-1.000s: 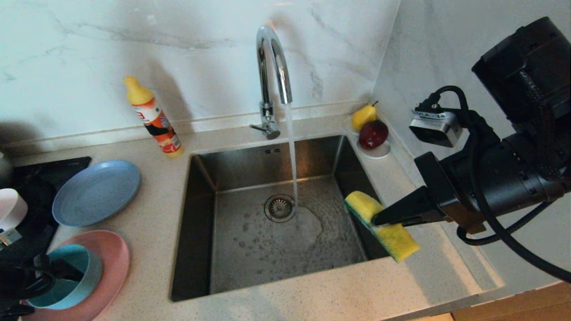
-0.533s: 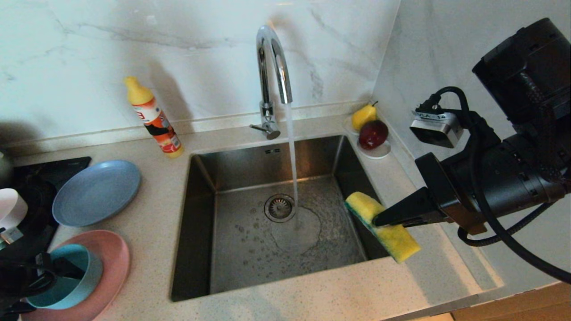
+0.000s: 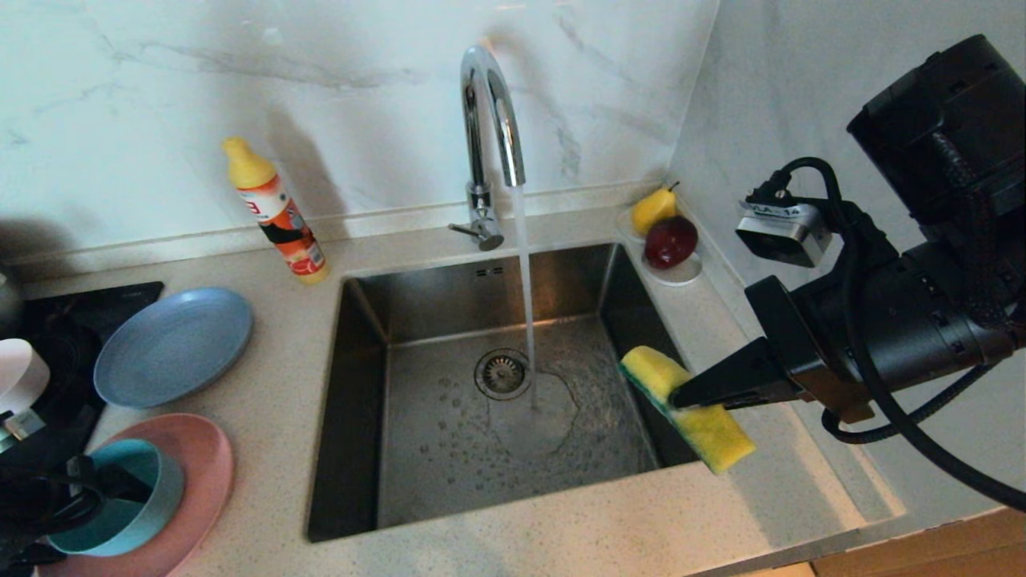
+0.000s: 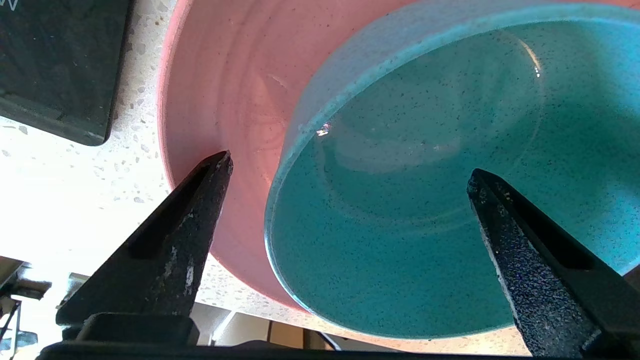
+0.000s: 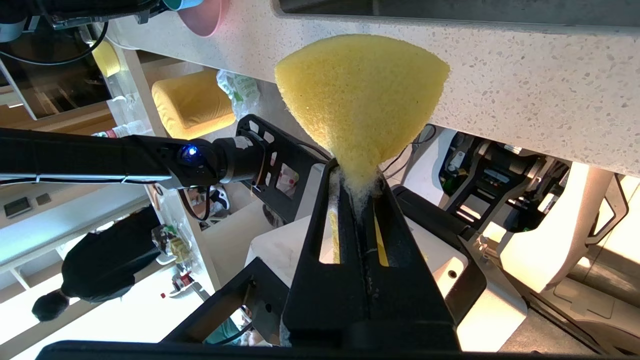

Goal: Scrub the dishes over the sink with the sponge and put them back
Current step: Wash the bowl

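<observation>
head view: nothing has shifted since a second ago. right gripper (image 3: 681, 397) stays clamped on the one sponge (image 3: 689, 409) over the sink's (image 3: 361, 449) right edge; left gripper (image 4: 350, 172) gapes around one teal bowl (image 3: 112, 505) on the pink plate (image 3: 196, 473) at the counter's front-left; one blue-grey plate (image 3: 172, 344) lies behind.

White marble walls (image 3: 240, 72), speckled beige countertop (image 3: 272, 401), yellow armchair (image 5: 192, 102)

place: home kitchen | cues: steel sink (image 3: 489, 401), running tap (image 3: 489, 104), marble splashback (image 3: 240, 80), hob (image 3: 88, 300)
</observation>
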Robot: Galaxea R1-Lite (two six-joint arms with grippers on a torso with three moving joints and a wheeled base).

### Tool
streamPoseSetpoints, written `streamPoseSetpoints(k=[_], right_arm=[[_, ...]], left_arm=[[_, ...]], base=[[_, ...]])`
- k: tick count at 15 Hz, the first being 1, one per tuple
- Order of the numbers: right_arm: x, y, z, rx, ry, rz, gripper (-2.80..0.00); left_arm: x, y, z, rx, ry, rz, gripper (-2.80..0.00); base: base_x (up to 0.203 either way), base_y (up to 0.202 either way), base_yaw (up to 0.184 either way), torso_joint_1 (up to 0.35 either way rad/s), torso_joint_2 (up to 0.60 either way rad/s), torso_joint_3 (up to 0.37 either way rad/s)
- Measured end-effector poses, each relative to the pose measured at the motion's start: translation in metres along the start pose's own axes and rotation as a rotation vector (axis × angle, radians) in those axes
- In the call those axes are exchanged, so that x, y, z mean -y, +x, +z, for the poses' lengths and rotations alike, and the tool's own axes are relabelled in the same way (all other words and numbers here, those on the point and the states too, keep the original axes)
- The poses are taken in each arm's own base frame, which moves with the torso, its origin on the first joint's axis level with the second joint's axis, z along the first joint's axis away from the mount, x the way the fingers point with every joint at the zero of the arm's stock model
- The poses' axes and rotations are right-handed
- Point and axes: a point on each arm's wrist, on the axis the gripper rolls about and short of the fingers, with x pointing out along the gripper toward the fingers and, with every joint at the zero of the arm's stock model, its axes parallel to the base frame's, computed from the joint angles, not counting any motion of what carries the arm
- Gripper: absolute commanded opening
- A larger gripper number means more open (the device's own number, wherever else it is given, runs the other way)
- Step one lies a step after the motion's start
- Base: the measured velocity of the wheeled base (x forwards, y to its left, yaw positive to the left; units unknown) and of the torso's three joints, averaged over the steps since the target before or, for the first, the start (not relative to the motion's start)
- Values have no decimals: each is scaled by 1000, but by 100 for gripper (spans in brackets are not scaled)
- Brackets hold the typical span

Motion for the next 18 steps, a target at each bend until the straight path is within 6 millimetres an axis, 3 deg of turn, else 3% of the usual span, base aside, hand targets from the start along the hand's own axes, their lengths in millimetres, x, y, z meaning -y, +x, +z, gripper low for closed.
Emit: streamPoseSetpoints(k=[2,3,18], right_arm=[[0,0,0,0,0,0,-280],[0,0,0,0,0,0,-280],[2,0,-1,-4,4,-4,-280]], left_arm=[[0,0,1,3,1,0,0],[0,-1,1,6,1,1,-280],[1,-4,6,27,-18,2,-280]], base=[[0,0,0,0,0,0],[0,0,0,0,0,0],[0,0,0,0,0,0]])
